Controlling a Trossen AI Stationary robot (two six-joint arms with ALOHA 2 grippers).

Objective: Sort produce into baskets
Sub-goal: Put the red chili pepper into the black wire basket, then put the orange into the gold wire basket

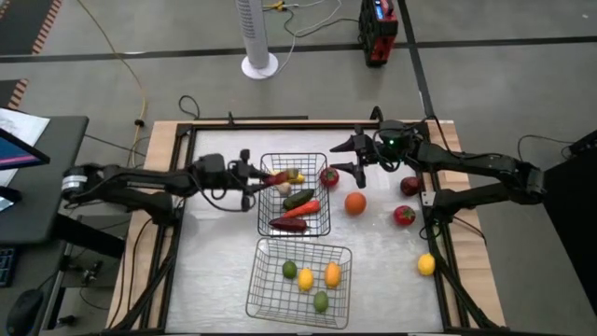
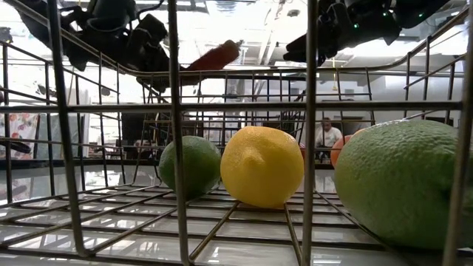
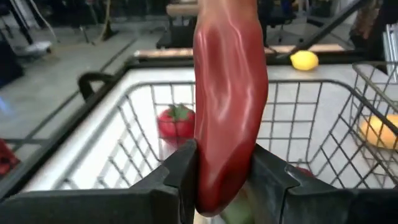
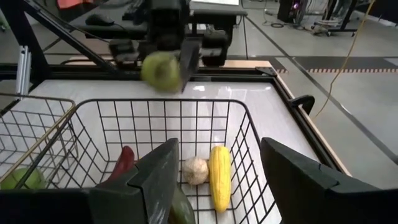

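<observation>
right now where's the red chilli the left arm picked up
The red chilli is clamped in the left gripper, held in the air above the far basket, over its left rim near the corn and garlic.

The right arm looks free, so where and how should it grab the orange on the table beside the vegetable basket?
Grip it across its widest middle, coming straight down. The orange is round and stands free on the table, so any opposite sides should probably work; the open right gripper hangs nearest.
</observation>
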